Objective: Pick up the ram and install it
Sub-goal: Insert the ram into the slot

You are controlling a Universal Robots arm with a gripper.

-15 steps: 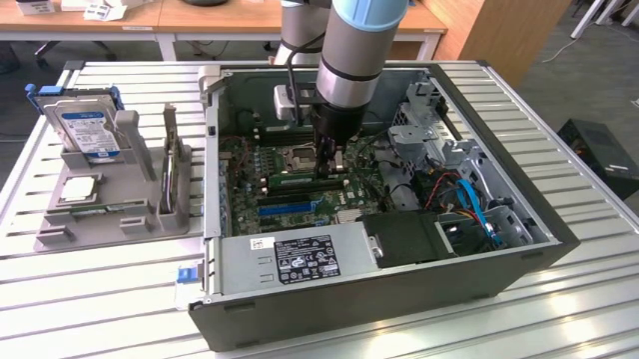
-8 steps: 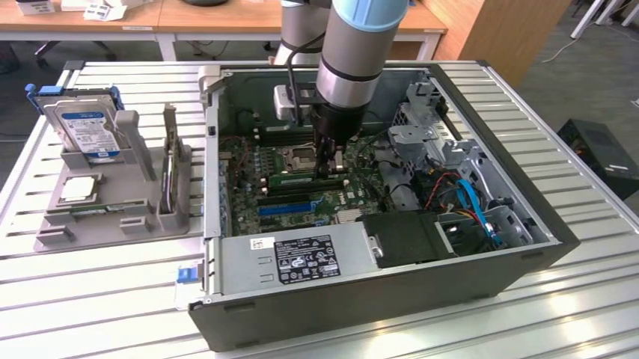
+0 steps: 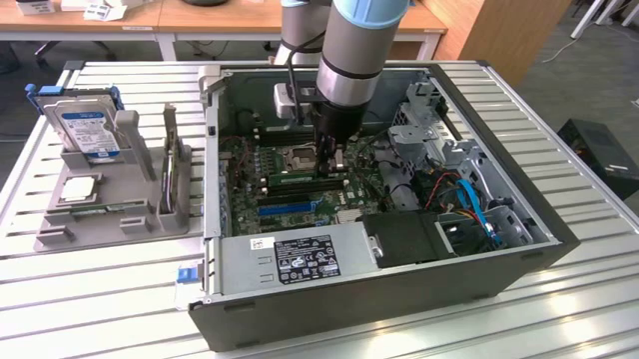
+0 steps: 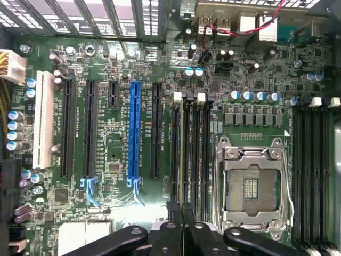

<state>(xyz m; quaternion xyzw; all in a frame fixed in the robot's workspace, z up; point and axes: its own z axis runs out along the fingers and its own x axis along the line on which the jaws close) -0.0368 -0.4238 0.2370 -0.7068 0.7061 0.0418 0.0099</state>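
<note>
A pale, ribbed metal table (image 3: 559, 112), and on it the black computer case (image 3: 399, 307) lies open with its board facing up. There's the ram (image 3: 299, 179), a thin, narrow green stick, long and flat. It stands on edge over the bank of black memory slots (image 4: 198, 154), just beside the CPU socket (image 4: 250, 186). In the wrist view it is edge-on, a slim line running along one slot away from the fingertips. Whether it is fully seated, I cannot tell.

The board is matte green and crowded with silver-topped capacitors. A long glossy blue slot (image 4: 134, 130) sits among black ones, with a white slot (image 4: 43, 120) further over. The socket is a square steel frame with a gold grid of contacts at its centre. In the exterior view a grey metal power supply (image 3: 299, 258) with a black label sits against the near wall. Blue cables (image 3: 469, 202) curl at the exterior view's right. Outside the case, on the exterior view's left, a grey fixture (image 3: 60, 239) holds a hard drive (image 3: 88, 127) upright.

The arm (image 3: 355, 45), a grey and blue tube, drops straight down into the case with its wrist vertical. The gripper (image 3: 337, 163) points at the board. Its black, jointed fingers (image 4: 171, 234) are clenched tight, pinching the ram's top edge near the stick's end at the exterior view's right.
</note>
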